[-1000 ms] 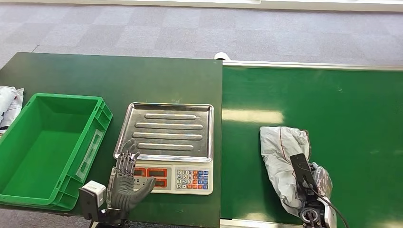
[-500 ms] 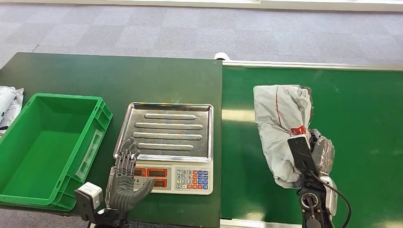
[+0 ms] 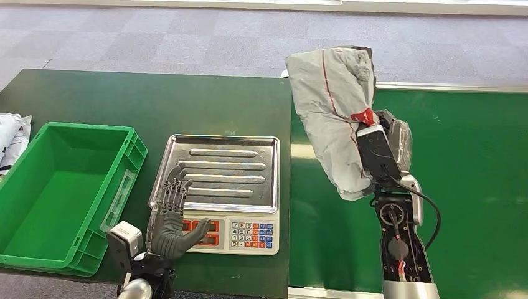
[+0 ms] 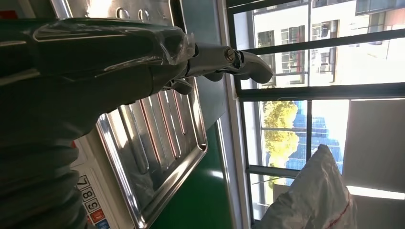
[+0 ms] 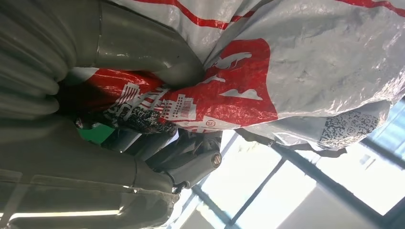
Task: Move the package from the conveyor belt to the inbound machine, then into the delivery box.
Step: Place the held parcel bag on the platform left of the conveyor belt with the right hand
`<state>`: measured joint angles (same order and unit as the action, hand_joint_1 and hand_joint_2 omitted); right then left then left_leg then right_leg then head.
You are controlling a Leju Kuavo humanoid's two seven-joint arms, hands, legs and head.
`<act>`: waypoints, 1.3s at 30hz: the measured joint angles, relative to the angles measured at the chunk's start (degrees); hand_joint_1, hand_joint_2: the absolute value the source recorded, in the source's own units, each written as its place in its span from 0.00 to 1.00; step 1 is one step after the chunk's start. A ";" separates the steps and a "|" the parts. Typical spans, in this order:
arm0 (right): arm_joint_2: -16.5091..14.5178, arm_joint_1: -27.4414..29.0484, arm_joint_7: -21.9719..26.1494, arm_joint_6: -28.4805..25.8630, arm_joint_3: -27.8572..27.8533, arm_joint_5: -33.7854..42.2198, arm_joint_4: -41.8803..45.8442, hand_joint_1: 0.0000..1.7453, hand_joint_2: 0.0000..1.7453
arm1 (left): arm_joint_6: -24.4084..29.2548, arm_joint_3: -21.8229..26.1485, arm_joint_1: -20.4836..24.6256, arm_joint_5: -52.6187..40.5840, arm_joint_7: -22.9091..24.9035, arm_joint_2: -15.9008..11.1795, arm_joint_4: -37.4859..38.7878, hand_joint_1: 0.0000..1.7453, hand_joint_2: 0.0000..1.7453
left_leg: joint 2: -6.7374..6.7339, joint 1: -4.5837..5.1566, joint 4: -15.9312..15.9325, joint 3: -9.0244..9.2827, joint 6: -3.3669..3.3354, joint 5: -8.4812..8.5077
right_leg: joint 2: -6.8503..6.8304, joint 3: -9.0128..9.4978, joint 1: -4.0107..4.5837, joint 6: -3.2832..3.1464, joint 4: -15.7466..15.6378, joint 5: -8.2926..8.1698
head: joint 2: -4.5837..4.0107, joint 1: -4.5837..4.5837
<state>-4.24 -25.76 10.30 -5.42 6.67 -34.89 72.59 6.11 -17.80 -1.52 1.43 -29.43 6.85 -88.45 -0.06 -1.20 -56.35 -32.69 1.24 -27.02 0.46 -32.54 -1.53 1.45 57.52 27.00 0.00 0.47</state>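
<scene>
My right hand (image 3: 385, 146) grips the package (image 3: 333, 118), a grey-white plastic mailer with red markings, and holds it raised clear of the green conveyor belt (image 3: 461, 162), above the belt's edge nearest the counter (image 3: 155, 99). In the right wrist view my thumb (image 5: 143, 47) presses into the bag (image 5: 296, 62) beside its red printed panel, with the darker fingers (image 5: 186, 157) closed on the other side of it. My left hand (image 3: 169, 221) holds nothing; its fingers are spread and extended, hovering over the front rim of the inbound machine (image 3: 218, 171), a scale with a ribbed steel tray, red displays and a keypad (image 3: 252, 235). The left wrist view shows the fingertips (image 4: 248, 67) over the tray (image 4: 157, 138), with the lifted package (image 4: 315, 195) beyond. The scale stands near the counter's front edge, beside the belt. The green delivery box (image 3: 59, 187) sits at the counter's front left corner, just beside the scale. More pale bags (image 3: 12, 137) lie at the counter's left edge.
</scene>
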 joint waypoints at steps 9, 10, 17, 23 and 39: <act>-7.02 -6.87 3.44 5.93 6.43 8.45 -17.69 1.00 1.00 | -0.07 -0.03 6.66 0.75 1.10 1.19 3.90 0.00 1.00 | 0.03 0.00 0.00 -0.05 0.00 -0.01 | -0.01 -0.07 0.00 0.01 0.01 0.01 | 0.00 0.02; -7.71 -7.23 3.48 5.92 6.96 8.51 -19.38 1.00 1.00 | -0.05 -0.03 6.97 0.78 1.18 1.30 4.13 0.00 1.00 | 0.03 0.00 0.00 -0.07 0.00 -0.01 | -0.02 -0.08 0.00 0.01 0.01 0.02 | 0.00 0.01; -10.61 -9.44 3.52 8.90 9.68 7.76 -28.07 1.00 1.00 | 0.32 0.01 8.15 1.56 1.36 1.83 5.63 0.00 1.00 | 0.01 0.00 0.00 -0.10 0.00 -0.01 | -0.01 -0.10 0.00 0.01 0.01 0.01 | 0.00 -0.01; -12.95 -10.37 4.35 8.17 13.96 3.62 -34.59 1.00 1.00 | 0.32 0.39 9.66 4.19 1.85 2.37 6.73 0.00 1.00 | 0.03 0.00 -0.01 -0.10 0.00 -0.01 | -0.01 -0.11 0.01 0.01 0.01 0.01 | 0.00 0.00; -13.99 -11.98 7.71 9.76 16.39 3.46 -41.19 0.00 1.00 | 4.17 2.54 10.40 4.85 0.92 2.54 6.86 0.00 1.00 | 0.04 0.00 -0.01 -0.11 0.00 -0.01 | -0.01 -0.12 0.01 0.01 0.01 0.01 | 0.00 -0.01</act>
<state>-18.23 -37.74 18.02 4.33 23.05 -31.42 31.40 10.28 -15.26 8.87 6.28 -28.51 9.39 -81.59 -0.02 -1.20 -56.36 -32.81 1.23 -27.02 0.45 -32.66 -1.52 1.45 57.53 27.01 0.00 0.46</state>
